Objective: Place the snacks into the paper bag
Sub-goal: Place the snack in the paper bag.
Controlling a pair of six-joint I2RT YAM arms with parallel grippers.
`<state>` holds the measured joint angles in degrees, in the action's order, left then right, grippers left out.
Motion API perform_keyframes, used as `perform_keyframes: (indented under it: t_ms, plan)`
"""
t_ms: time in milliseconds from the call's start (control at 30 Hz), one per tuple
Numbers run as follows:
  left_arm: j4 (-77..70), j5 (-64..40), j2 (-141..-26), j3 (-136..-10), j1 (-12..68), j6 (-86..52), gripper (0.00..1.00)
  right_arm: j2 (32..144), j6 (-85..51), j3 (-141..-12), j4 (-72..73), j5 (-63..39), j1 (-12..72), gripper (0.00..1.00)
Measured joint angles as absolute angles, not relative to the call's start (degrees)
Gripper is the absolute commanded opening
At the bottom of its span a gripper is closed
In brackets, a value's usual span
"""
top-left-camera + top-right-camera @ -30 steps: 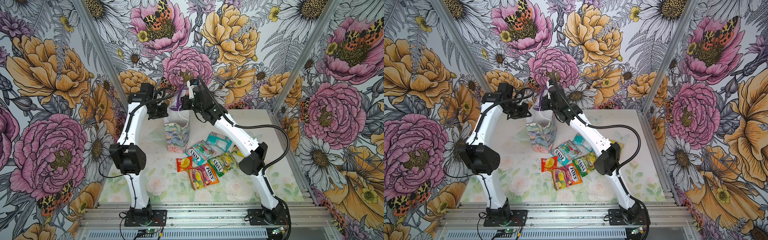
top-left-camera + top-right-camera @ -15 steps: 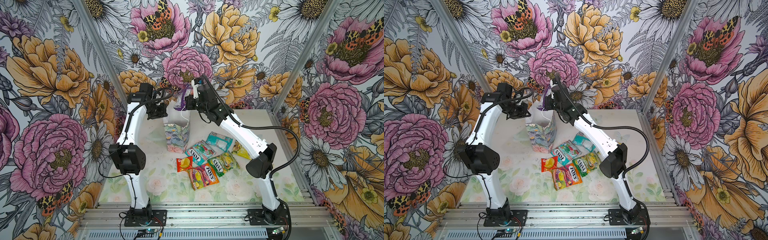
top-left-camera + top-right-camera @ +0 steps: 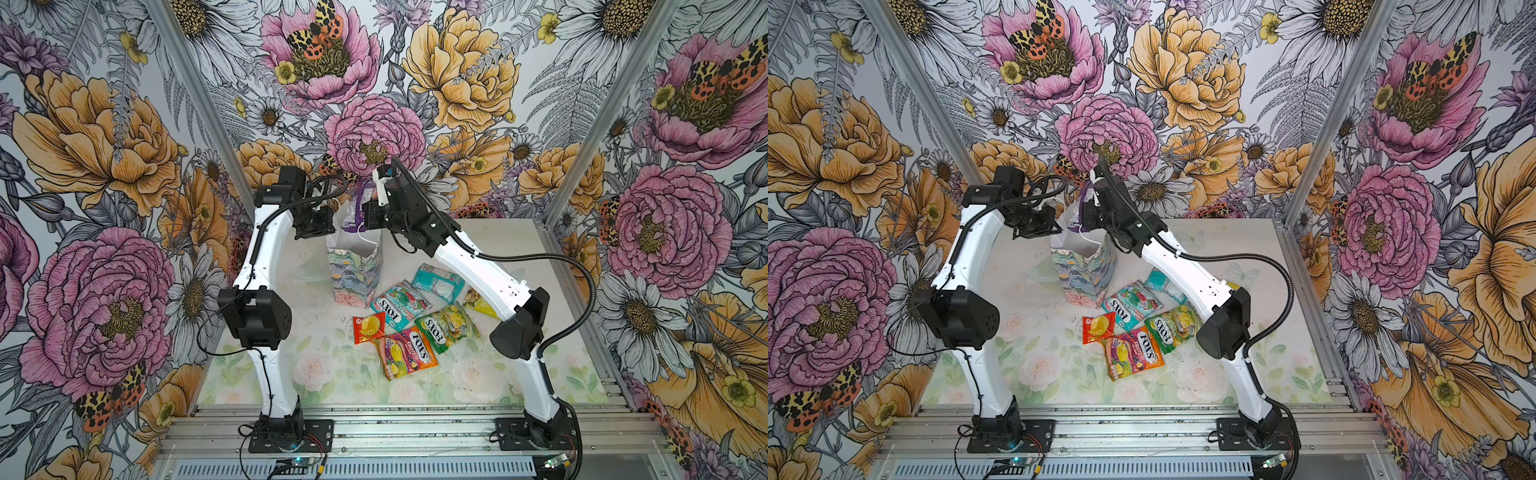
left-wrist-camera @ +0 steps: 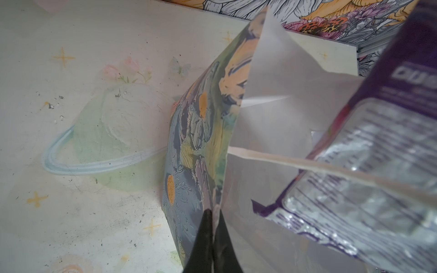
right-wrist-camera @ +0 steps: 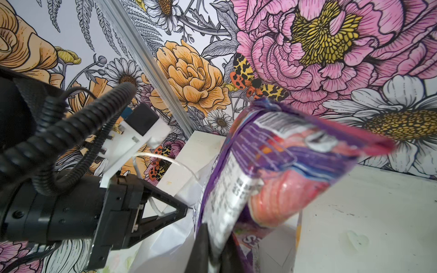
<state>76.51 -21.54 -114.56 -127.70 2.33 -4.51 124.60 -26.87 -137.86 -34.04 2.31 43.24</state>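
Bag (image 3: 353, 266) stands on the desk (image 3: 324, 374), rim pinched by the left hand (image 4: 212, 227) to hold its mouth open, while the right hand (image 5: 214, 245) grips a purple packet (image 3: 355, 208) over it for dropping in; other snacks (image 3: 405, 309) lie beside.

packet (image 3: 355, 209) over paper bag (image 3: 353, 270), snacks (image 3: 400, 309) at right

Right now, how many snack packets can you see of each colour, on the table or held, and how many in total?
Teal packets: 2
Purple packet, in the right gripper: 1
Red packet: 1
Green packet: 1
Orange packet: 1
Yellow packet, partly hidden: 1
Total: 7 visible; the paper bag hides its bottom.
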Motion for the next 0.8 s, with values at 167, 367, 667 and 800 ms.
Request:
perform_keyframes:
  t_ms: [167,367,667,800]
  plan:
    - [76.5,-21.5,-114.6,-127.7,2.3,-4.5,0.0,126.0,-27.3,-140.1,-34.2,1.2,43.9,0.0]
    - [76.5,-21.6,-114.6,-127.7,2.3,-4.5,0.0,127.2,-28.7,-141.7,-34.2,-0.3,44.2,0.0]
    - [76.5,-21.6,-114.5,-127.2,2.0,-4.5,0.0,126.9,-29.8,-139.3,-33.8,-0.9,44.3,0.0]
    - [76.6,-21.6,-114.5,-127.0,1.6,-4.5,0.0,125.8,-30.0,-135.6,-33.5,-0.8,44.2,0.0]
